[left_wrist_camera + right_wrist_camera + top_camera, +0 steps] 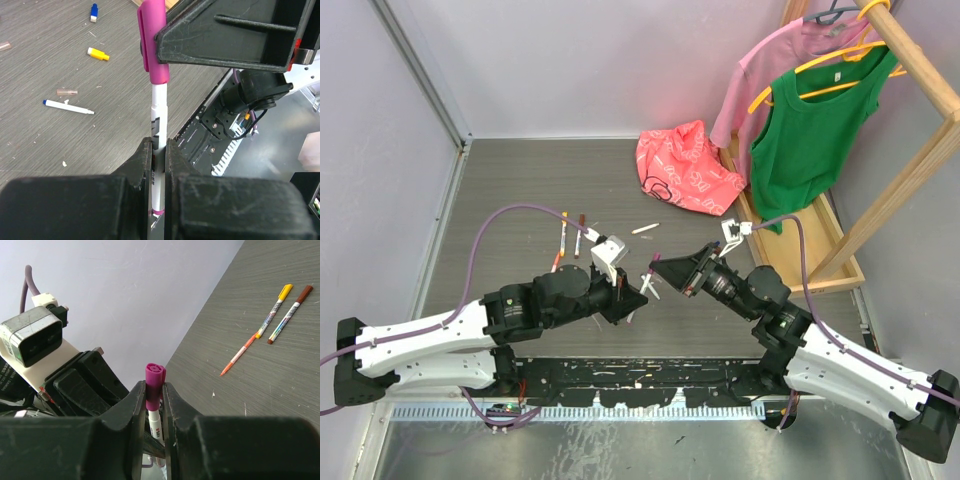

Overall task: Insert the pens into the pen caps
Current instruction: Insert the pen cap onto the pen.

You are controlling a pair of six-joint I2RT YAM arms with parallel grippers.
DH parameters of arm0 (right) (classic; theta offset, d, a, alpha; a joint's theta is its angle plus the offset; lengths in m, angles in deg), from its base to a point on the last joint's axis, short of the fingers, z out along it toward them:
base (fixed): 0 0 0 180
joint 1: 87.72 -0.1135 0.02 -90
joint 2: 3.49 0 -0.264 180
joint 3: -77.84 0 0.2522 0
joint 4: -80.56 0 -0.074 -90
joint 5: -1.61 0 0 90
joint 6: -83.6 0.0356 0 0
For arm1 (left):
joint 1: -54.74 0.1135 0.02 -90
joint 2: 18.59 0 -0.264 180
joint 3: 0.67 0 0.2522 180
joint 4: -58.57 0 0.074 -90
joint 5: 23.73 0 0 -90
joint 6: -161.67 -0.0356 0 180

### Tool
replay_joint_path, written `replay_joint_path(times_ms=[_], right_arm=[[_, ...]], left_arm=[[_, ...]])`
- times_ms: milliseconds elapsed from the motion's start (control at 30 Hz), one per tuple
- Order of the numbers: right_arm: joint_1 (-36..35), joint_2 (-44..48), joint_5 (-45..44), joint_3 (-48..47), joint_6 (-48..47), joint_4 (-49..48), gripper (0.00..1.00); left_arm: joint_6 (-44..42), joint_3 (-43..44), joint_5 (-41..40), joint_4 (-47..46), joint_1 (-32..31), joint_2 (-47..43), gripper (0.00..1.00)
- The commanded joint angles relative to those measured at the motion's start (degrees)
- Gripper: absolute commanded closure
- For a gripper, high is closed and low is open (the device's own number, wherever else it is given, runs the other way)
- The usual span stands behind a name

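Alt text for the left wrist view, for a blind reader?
The left tool grips a white pen, its top in a purple cap that the right tool holds. Another pen, a yellow cap and a blue cap lie on the table.

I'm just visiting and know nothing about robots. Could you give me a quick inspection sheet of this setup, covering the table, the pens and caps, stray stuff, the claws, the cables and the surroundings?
Surface: grey wood-grain table.
Job's things: white pen with its end in the magenta cap, held above the table. A yellow cap, blue cap and blue-tipped pen lie loose. A yellow-capped pen and brown-capped pen lie side by side.
Clutter: red bag at the back of the table.
Grippers: left gripper shut on the white pen; right gripper shut on the magenta cap.
Cables: a purple cable runs along each arm.
Surroundings: wooden rack holding a pink shirt and green top.
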Motion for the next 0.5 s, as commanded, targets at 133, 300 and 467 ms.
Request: replay_joint_path(times_ms=[133,300,467], right_arm=[[0.1,-0.1,3.6,0.7,-2.8,-1.8,1.0],[0.1,-0.4,7.0,2.7,-3.3,-5.6,0.99],[0.1,-1.1,10.2,4.7,-4.5,-7.3,0.93]], left_arm=[[0.4,1.5,-2.8,-4.3,-0.1,-0.9,1.0],[1.3,1.9,-6.6,-5.2,-0.1,-1.0,1.0],[1.4,3.2,-9.1,-7.9,-0.1,0.0,1.0]])
